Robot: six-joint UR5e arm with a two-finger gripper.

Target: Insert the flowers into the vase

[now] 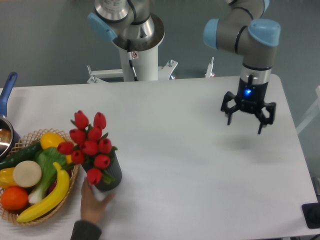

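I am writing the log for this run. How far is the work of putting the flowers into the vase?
It looks done: the flowers stand in the vase, buds above the rim. The tool is open, empty and far off on the right side of the table. A person's hand grips the vase base beside the wicker basket. Nothing seems left for the arm.

Bright, even overhead light; soft shadows, slightly grainy.

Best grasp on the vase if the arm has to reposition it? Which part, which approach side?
Probably the ribbed wall of the vase, low down, approached from its right. The flowers cover the mouth, a person's hand holds its near-left side, and the wicker basket blocks the left. The gripper hangs open, far right.
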